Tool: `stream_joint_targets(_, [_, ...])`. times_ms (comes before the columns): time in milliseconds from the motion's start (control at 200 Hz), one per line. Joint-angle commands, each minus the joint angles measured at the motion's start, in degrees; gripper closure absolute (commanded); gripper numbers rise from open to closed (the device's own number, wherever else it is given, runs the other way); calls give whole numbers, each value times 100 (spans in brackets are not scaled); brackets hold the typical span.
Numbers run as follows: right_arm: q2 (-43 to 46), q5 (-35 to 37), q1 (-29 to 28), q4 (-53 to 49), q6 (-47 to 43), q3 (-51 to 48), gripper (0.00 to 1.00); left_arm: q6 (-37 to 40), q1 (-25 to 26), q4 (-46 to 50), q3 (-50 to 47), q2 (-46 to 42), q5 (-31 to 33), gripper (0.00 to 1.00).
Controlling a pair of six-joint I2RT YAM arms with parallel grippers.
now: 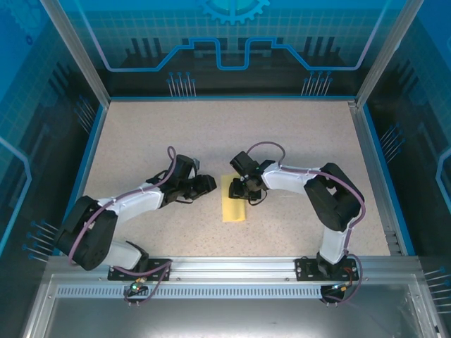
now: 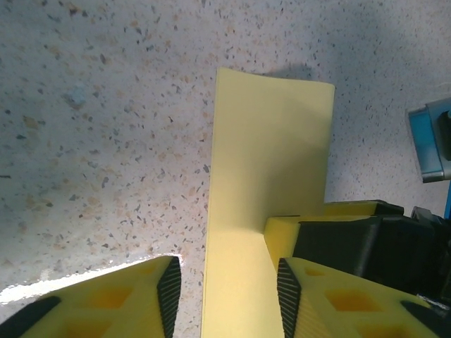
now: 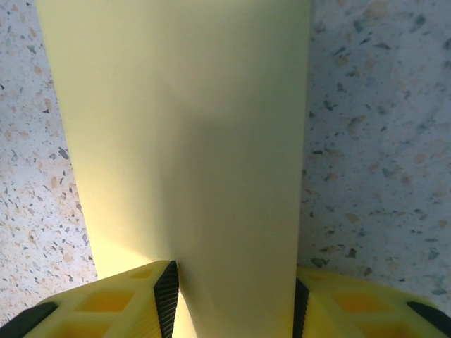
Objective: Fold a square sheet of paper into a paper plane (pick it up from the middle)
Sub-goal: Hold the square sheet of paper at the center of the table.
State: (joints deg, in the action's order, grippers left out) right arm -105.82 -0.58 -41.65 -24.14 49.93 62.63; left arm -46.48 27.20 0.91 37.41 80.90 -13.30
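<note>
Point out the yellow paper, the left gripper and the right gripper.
yellow paper [image 1: 235,210]: top view, its bare near half.
left gripper [image 2: 227,296]: left wrist view, midway between fingertips.
right gripper [image 3: 232,303]: right wrist view, midway between fingertips.

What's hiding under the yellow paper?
The yellow paper lies on the speckled table, which shows all around it. The patch right under the sheet is covered, so whether anything else is there cannot be seen.
</note>
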Motion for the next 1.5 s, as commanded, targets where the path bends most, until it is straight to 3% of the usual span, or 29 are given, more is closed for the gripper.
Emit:
stream_joint_targets(0, [-632, 436, -27, -363, 104, -313, 54, 34, 75, -132, 174, 152, -249, 59])
stream_joint_targets(710, [-696, 409, -27, -260, -53, -397, 52, 30, 288, -426, 482, 968, -568, 76])
stream_joint_targets(1010, [-721, 418, -16, -275, 14, -402, 53, -12, 338, -526, 608, 1306, -639, 90])
stream_joint_targets(1496, [-769, 322, -18, -258, 38, -381, 53, 42, 365, -688, 594, 1664, -788, 97])
